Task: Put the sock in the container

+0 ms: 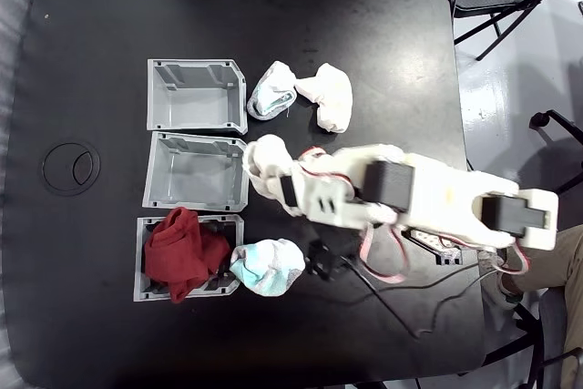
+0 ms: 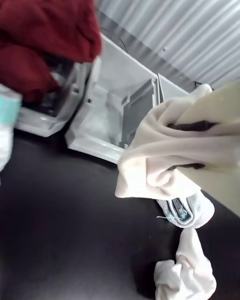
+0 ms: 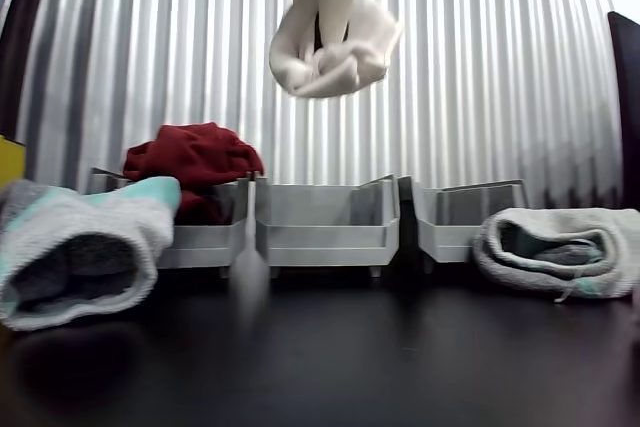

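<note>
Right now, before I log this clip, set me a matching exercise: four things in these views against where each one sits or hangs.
Things:
1. plain white sock
2. red cloth
3. middle container
4. long white sock

States:
A. heaped in the end bin
B. lying on the black table, beside a mint-trimmed sock
C. clamped in the gripper, lifted above the bins
D. standing empty

Pairs: 1-C, 2-A, 3-D, 4-B

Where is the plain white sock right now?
The sock hangs pinched in the hand, lifted above the middle container; in the fixed view it sits at that bin's right edge.
</note>
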### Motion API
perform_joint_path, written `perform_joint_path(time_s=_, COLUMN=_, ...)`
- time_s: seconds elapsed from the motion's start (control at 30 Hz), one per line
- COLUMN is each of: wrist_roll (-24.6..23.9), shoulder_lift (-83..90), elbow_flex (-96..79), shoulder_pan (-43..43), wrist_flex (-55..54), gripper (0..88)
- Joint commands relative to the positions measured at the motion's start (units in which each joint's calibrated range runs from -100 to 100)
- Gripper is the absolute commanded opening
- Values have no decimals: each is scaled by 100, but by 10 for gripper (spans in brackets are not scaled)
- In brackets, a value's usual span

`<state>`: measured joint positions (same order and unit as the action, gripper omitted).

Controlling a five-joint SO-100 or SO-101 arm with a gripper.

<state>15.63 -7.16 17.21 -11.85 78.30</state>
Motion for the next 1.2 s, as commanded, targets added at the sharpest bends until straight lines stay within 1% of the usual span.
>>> perform_joint_path(time_s=0.0, wrist_roll=-27, shoulder_lift=-677, elbow_flex=1138, shoulder_pan=-180, wrist_flex=1, gripper=13)
perform_joint_path(time_s=0.53, wrist_roll=-27, shoulder_lift=-4466, elbow_flex=6377, shoulder_pan=-62, wrist_flex=9, gripper=13)
perform_joint_path(time_s=0.67, wrist_roll=-27, shoulder_lift=-5169, elbow_flex=7305, shoulder_pan=16, wrist_flex=1, gripper=13)
perform_joint_path(time_s=0.83, wrist_roll=-27, shoulder_lift=-5604, elbow_flex=7819, shoulder_pan=79, wrist_flex=9, gripper=22)
perform_joint_path(time_s=0.9, wrist_roll=-27, shoulder_lift=-5604, elbow_flex=7792, shoulder_pan=79, wrist_flex=18, gripper=59)
perform_joint_path(time_s=1.07, wrist_roll=14, shoulder_lift=-5604, elbow_flex=7810, shoulder_pan=32, wrist_flex=69, gripper=229)
perform_joint_path(time_s=1.17, wrist_roll=14, shoulder_lift=-5595, elbow_flex=7864, shoulder_pan=8, wrist_flex=300, gripper=286)
